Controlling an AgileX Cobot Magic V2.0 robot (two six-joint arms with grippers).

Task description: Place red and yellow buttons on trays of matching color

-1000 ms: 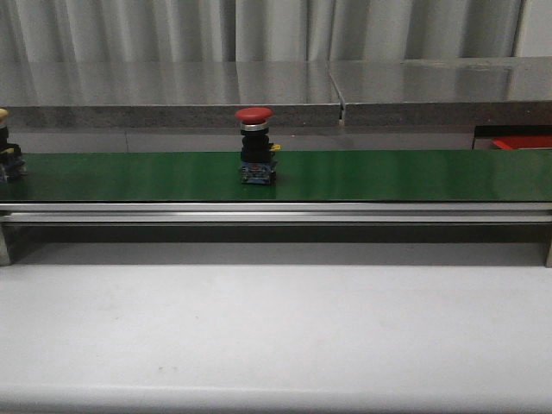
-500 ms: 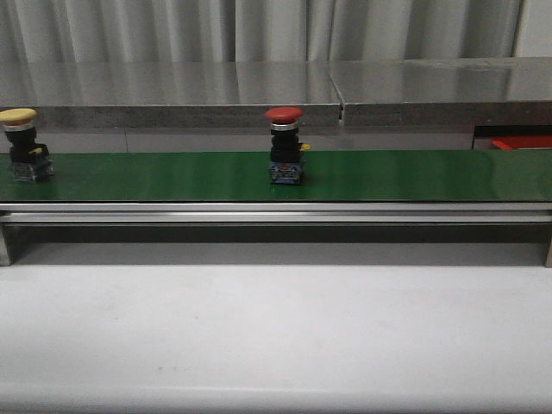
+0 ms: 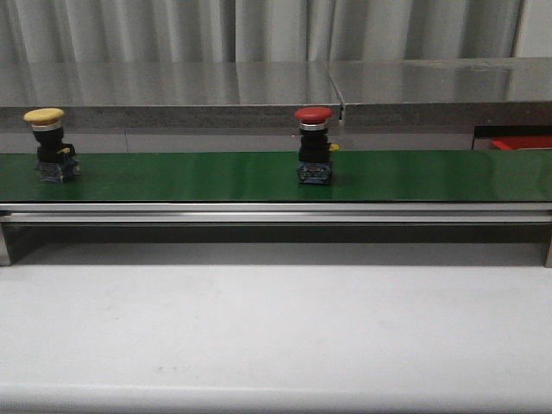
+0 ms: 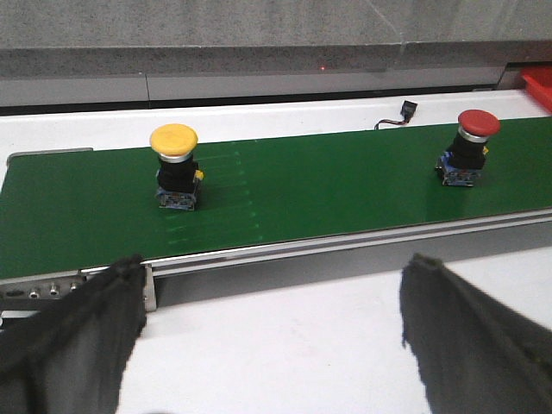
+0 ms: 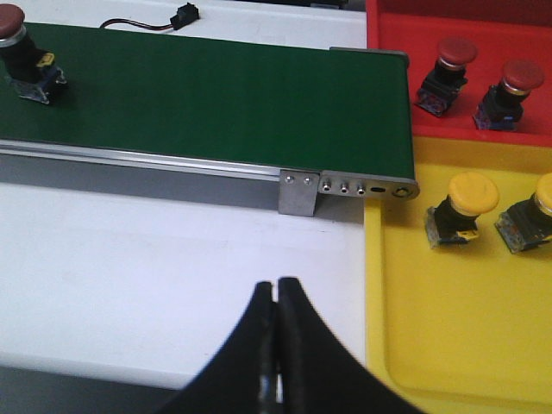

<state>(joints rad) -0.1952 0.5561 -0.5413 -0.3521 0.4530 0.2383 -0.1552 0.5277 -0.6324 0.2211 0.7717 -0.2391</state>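
Observation:
A red button point(image 3: 314, 145) stands upright mid-belt on the green conveyor point(image 3: 172, 177); a yellow button point(image 3: 50, 145) stands near its left end. Both show in the left wrist view, the yellow button point(image 4: 174, 166) closer and the red button point(image 4: 466, 147) farther along. My left gripper point(image 4: 276, 272) is open over the white table, short of the belt, with nothing between its fingers. My right gripper point(image 5: 277, 285) is shut and empty above the table beside the yellow tray point(image 5: 414, 345). The red tray point(image 5: 392, 60) lies behind it. Each tray holds two matching buttons.
The conveyor's metal end bracket point(image 5: 345, 185) juts out next to the yellow tray. A small black connector with a cable point(image 5: 183, 15) lies on the table behind the belt. A stone ledge point(image 3: 259, 86) runs along the back.
Both buttons have travelled to the right along the belt. The yellow one has come fully into the front view from the left edge.

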